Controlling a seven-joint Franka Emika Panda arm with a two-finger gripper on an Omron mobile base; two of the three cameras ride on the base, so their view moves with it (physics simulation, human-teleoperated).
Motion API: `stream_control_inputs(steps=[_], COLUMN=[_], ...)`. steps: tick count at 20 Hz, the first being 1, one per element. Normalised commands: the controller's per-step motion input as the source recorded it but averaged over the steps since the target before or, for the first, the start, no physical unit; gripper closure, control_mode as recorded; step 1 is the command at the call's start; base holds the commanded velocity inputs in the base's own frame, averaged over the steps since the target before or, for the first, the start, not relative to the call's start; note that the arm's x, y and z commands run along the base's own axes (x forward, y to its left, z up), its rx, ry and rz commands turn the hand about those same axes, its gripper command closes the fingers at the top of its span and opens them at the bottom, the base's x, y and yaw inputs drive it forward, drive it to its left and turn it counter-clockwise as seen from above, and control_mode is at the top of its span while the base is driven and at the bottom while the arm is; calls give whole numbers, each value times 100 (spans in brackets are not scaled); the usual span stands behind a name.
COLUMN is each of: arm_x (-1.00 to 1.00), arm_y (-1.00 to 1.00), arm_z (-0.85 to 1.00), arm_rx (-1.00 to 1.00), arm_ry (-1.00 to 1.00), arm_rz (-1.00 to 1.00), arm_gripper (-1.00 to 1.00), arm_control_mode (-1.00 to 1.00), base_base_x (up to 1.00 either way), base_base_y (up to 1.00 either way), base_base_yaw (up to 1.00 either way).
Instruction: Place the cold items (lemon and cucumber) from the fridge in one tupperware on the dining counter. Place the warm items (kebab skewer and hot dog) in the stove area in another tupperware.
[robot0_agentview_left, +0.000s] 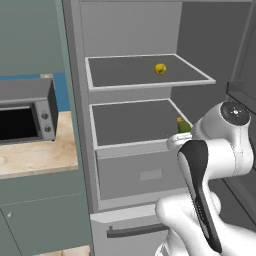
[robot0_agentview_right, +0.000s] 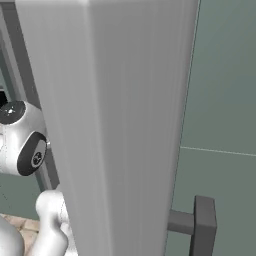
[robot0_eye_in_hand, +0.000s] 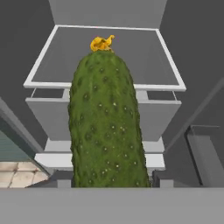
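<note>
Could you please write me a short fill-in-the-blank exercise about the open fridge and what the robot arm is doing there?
1. The small yellow lemon sits on the ____ fridge shelf.
2. The bumpy green cucumber stands directly in front of the hand ____.
3. The grey microwave stands on the pale wooden counter to the ____ of the fridge.

Missing words: upper; camera; left

Cucumber dark green, pale-speckled bumps; lemon yellow; fridge shelves grey, white-rimmed; microwave grey.
</note>
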Motion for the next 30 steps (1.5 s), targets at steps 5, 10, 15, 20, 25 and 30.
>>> stream_control_inputs(steps=[5, 10, 15, 20, 25, 30], arm_x=[0, 0, 0, 0, 0, 0], arm_y=[0, 0, 0, 0, 0, 0], arm_z=[0, 0, 0, 0, 0, 0], arm_rx=[0, 0, 0, 0, 0, 0], arm_ry=[0, 0, 0, 0, 0, 0], arm_rz=[0, 0, 0, 0, 0, 0], arm_gripper=[100, 100, 100, 100, 100, 100], arm_control_mode=[100, 100, 100, 100, 100, 100], base_base_x=[-70, -64, -59, -61, -63, -69], base_base_y=[42, 76, 73, 62, 58, 53], base_base_yaw=[0, -24, -49, -74, -82, -87])
